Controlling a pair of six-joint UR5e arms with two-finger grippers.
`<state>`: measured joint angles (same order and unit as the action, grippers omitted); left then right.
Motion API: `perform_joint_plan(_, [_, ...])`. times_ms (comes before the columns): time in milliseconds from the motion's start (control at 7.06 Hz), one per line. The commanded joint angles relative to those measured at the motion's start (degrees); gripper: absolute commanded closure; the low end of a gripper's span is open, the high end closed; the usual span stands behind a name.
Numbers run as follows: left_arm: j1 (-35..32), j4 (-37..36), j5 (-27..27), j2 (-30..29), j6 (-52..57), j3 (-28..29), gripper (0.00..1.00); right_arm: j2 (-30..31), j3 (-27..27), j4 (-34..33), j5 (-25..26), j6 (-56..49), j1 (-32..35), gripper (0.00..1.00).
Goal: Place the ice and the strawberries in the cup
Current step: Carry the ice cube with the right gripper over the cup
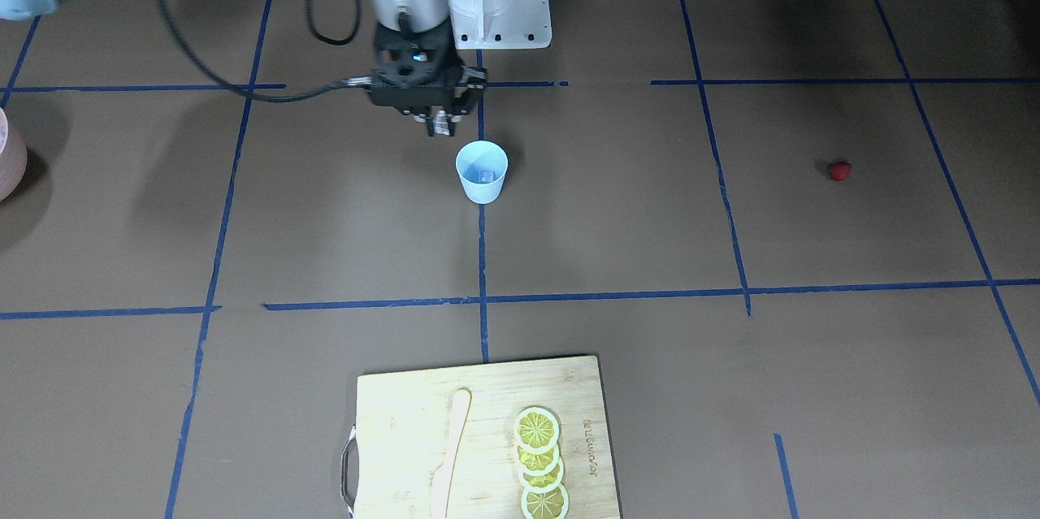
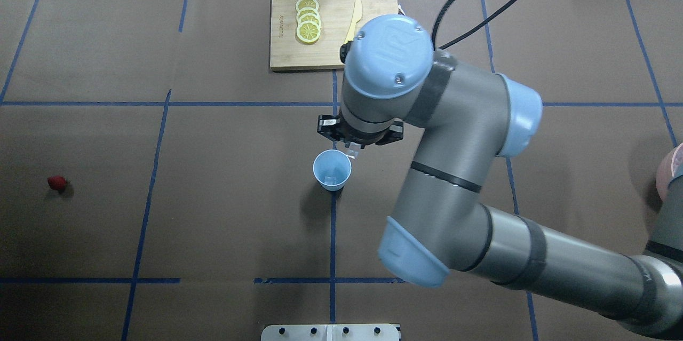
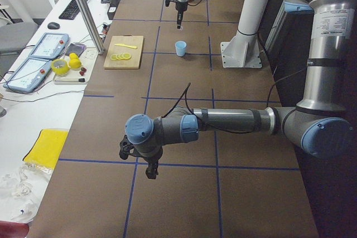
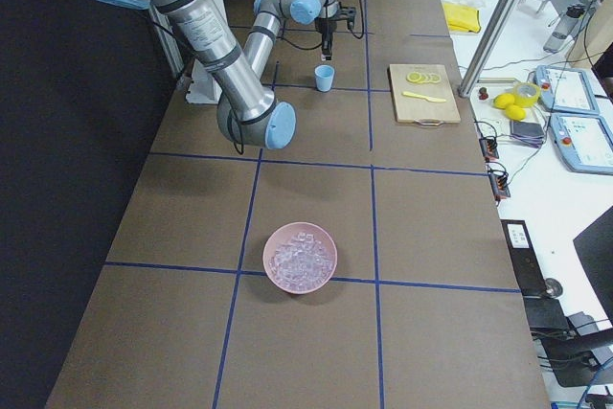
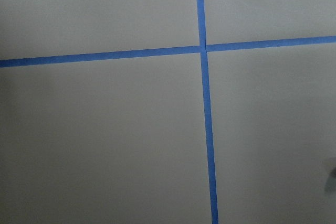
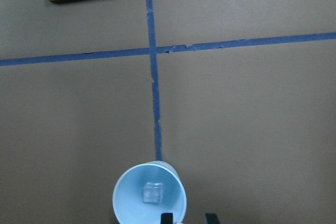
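Observation:
The light-blue cup [image 1: 482, 170] stands upright on the centre tape line, with one ice cube [image 6: 153, 192] lying on its bottom. My right gripper [image 1: 439, 127] hangs just above and beside the cup's rim; its fingertips [image 6: 166, 217] are closed on an ice cube, so it is holding one. More ice [image 4: 300, 254] fills the pink bowl [image 4: 300, 275] far off on my right. The strawberry [image 2: 57, 183] lies alone on the table far to my left. My left gripper [image 3: 150, 172] shows only in the exterior left view, low over the table; I cannot tell its state.
A wooden cutting board [image 2: 283, 53] with lemon slices [image 2: 308, 26] and a wooden knife [image 2: 353, 21] sits at the far edge beyond the cup. Blue tape lines grid the brown table. The right arm's elbow [image 2: 459, 181] looms over the table's right half.

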<state>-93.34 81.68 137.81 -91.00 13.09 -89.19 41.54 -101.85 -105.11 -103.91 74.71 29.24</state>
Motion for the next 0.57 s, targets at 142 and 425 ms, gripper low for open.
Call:
perform_joint_plan(142, [0.0,0.0,0.0,0.1,0.0,0.1,0.0,-4.6,8.5,0.4,4.5,2.0,-3.3,1.0])
perform_joint_plan(425, [0.0,0.0,0.0,0.1,0.0,0.1,0.0,-3.9,8.7,0.3,6.1,1.5,-3.6,1.0])
